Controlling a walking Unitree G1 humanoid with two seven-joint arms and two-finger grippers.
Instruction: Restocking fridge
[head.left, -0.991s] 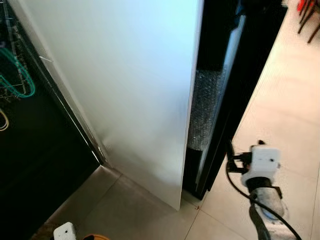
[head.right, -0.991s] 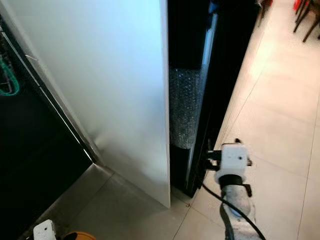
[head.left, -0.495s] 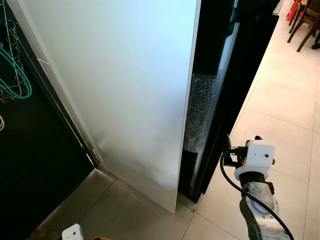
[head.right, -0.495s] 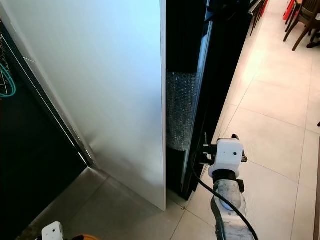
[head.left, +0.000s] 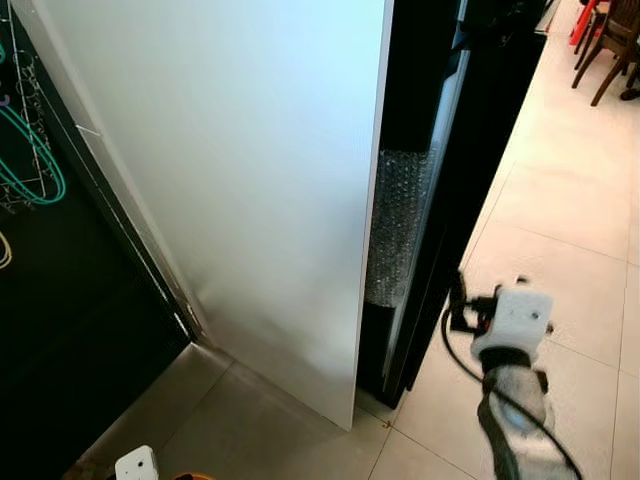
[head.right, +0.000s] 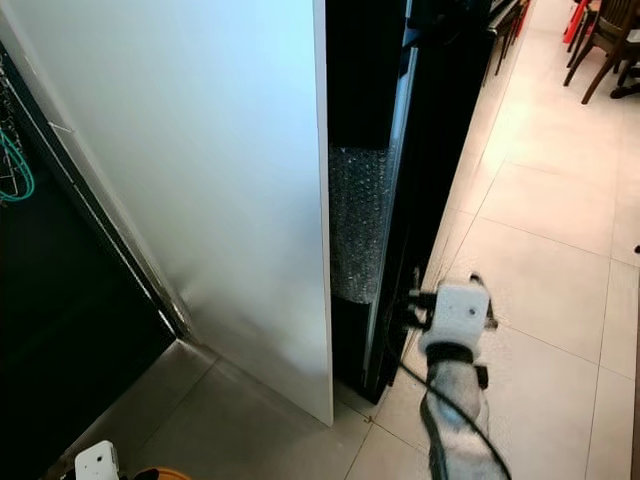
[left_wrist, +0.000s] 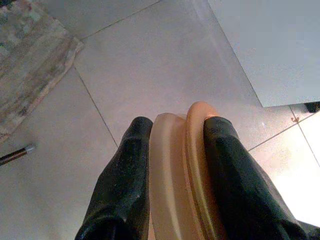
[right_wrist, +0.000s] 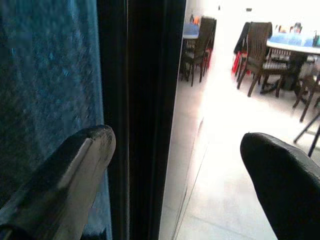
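Note:
The fridge shows its white side panel (head.left: 250, 180) and a black door (head.left: 470, 160) standing slightly ajar, with bubble wrap (head.left: 395, 220) in the gap. My right gripper (head.left: 458, 302) is low at the door's outer edge and open. In the right wrist view one of its fingers (right_wrist: 75, 165) lies before the dark glass and the other over the floor, with the door's edge (right_wrist: 150, 100) between them. My left gripper (left_wrist: 180, 125) hangs low over the floor, shut on a pale orange round object (left_wrist: 172, 165).
A dark rack with green wire hangers (head.left: 35, 165) stands to the left of the fridge. Open tiled floor (head.left: 570, 200) stretches to the right. Wooden chairs (head.left: 610, 45) and a table (right_wrist: 295, 42) stand farther off. A rug's corner (left_wrist: 30, 65) lies under the left arm.
The head camera has tilted up a little, so the whole view has shifted. My right gripper has stayed at the door's edge, and its arm is blurred now.

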